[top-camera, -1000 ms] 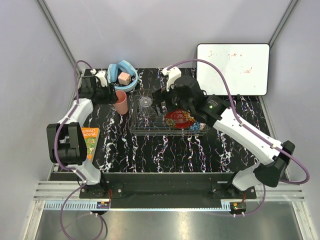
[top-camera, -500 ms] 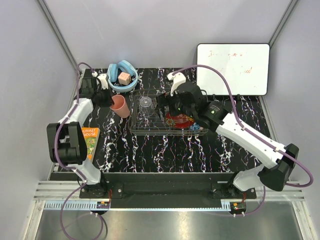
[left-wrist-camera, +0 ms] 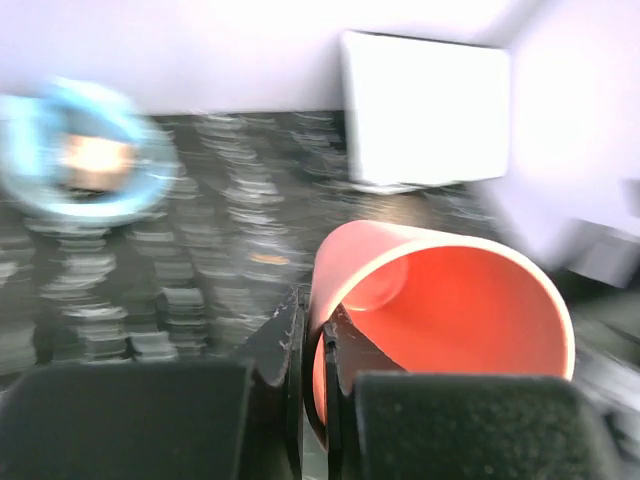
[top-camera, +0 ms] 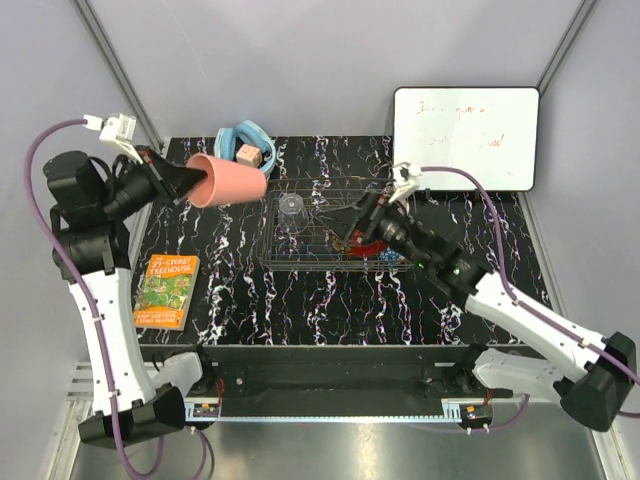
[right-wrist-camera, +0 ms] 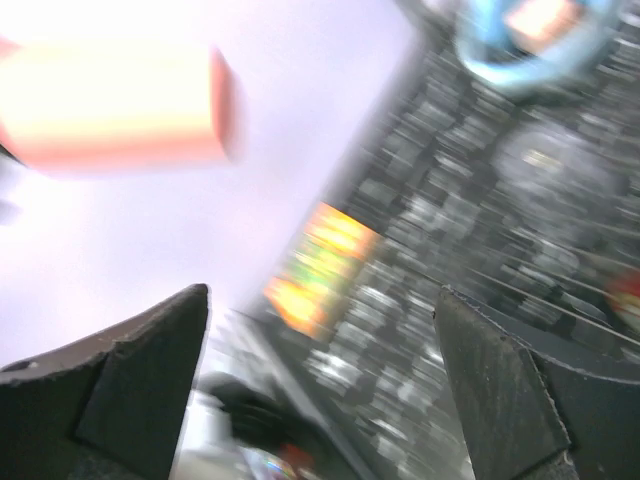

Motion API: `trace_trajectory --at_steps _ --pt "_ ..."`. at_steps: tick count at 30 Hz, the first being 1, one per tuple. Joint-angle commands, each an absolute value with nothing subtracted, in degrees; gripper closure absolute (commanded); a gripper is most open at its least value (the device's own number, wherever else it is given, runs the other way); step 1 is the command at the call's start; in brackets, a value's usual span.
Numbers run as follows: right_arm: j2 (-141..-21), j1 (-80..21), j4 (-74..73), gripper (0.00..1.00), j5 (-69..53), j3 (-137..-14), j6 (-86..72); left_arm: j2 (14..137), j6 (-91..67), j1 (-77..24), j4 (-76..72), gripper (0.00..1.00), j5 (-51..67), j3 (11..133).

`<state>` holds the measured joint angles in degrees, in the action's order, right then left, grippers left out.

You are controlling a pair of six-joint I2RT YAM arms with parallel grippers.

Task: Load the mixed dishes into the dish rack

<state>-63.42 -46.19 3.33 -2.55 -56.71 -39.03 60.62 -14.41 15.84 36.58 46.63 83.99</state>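
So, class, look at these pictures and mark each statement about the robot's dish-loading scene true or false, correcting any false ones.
1. The left gripper is shut on the pink cup. True.
2. The glass tumbler sits inside the dish rack. True.
3. The pink cup stands upright in the dish rack. False: it is held in the air, tipped sideways, left of the rack.
4. The right gripper is open. True.
5. The book lies in the dish rack. False: it lies on the table, left of the rack.

A whiteboard (top-camera: 466, 137) leans at two o'clock; a blue ring (top-camera: 243, 130) holding a block (top-camera: 247, 153) lies at eleven; a book (top-camera: 166, 290) at eight.
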Motion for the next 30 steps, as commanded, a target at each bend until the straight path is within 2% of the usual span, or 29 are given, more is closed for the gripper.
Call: trace_trajectory --at_steps 1,2,3,4,5,6,8,13,30 --pt "-59.3 -44.3 41.2 0.00 -9.8 -42.6 -63.2 59.5 -47.0 15.4 26.1 1.00 74.2 73.4" --pt "-59.8 -44.4 50.6 0.00 -10.0 -40.5 -65.5 58.2 -54.2 14.4 7.7 1.00 76.0 70.3" --pt "-60.5 -44.4 53.7 0.00 -10.9 -38.7 -67.3 55.7 -61.1 14.1 -2.5 1.00 77.2 67.4" --pt "-62.0 -44.4 56.0 0.00 -11.8 -38.4 -69.0 54.8 -73.0 13.3 -11.6 1.00 78.3 62.9" --pt "-62.8 -44.4 59.1 0.00 -13.8 -38.3 -69.7 54.3 -76.9 12.5 -22.5 1.00 78.5 61.5" --pt "-64.2 -44.4 60.6 0.00 -14.8 -38.5 -70.4 54.1 -78.8 11.3 -23.8 1.00 78.6 60.4" --pt "-65.1 -44.4 64.2 0.00 -16.3 -38.7 -72.1 54.1 -76.2 7.7 -19.4 1.00 77.8 60.1" --pt "-65.1 -44.4 60.6 0.00 -17.4 -41.1 -71.0 54.1 -64.9 1.9 -9.8 1.00 73.7 60.0" --pt "-72.3 -46.4 61.7 0.00 -23.1 -42.9 -74.4 57.5 -55.8 0.9 -4.5 1.00 69.8 59.5"
